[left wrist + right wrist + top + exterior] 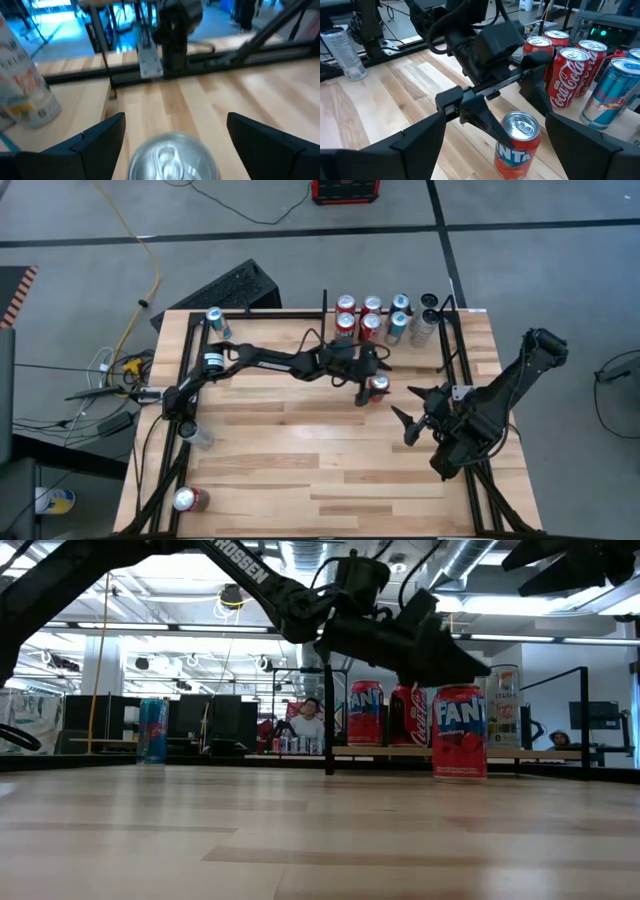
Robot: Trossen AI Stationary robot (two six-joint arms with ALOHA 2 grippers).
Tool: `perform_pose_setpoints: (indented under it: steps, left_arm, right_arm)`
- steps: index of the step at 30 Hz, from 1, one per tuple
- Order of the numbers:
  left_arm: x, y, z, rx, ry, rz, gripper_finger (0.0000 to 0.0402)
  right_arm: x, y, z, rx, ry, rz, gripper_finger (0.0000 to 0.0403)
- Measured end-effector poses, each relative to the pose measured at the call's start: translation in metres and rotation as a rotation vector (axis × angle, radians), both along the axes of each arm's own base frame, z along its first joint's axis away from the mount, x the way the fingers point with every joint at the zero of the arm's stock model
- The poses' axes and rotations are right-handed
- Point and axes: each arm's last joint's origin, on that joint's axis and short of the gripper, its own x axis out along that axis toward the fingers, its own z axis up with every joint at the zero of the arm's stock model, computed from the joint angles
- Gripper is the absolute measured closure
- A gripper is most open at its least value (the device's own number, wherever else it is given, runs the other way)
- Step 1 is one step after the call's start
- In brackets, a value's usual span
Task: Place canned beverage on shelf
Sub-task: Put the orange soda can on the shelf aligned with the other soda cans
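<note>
1. A red Fanta can is seen standing upright on the table just right of centre in the high view, short of the shelf along the upper edge.
2. The left gripper is positioned over this can, with a finger on each side; in the right wrist view the fingers are seen beside the can's rim, and in the left wrist view a gap shows between each finger and the can top. The jaws are judged part-open around the can, not yet clamped.
3. The right gripper is held with its fingers spread wide and empty at centre right of the high view, near the can but apart from it.
4. On the shelf, red cans and blue-silver cans are already grouped at upper centre.
5. A lone blue can stands at the upper left, and another red can stands at the lower left.
6. The step in hand is judged to be the grasp. The next move calls for the fingers to be closed squarely on the can body, so that it is lifted and carried to a free spot without the standing cans being knocked.
</note>
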Motion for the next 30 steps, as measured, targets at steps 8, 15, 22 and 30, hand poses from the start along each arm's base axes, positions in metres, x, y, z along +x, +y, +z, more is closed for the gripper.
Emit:
perform_pose_setpoints:
  steps: [8,15,22,30]
  left_arm:
    - [-0.002,0.003,-0.008,0.036,0.07,0.053,0.0068]
    - [-0.003,0.004,-0.012,0.027,0.116,0.048,0.0068]
    - [-0.004,0.003,-0.016,0.018,0.156,0.045,0.0085]
    - [-0.004,0.004,-0.015,-0.001,0.154,0.051,0.0123]
  right_arm:
    - [0.001,-0.002,0.0,-0.022,0.02,-0.002,0.0035]
    - [0.001,-0.002,0.0,-0.024,0.024,-0.002,0.0035]
    - [0.001,-0.002,0.0,-0.023,0.024,-0.002,0.0035]
    - [0.001,-0.002,0.0,-0.02,0.026,-0.001,0.0035]
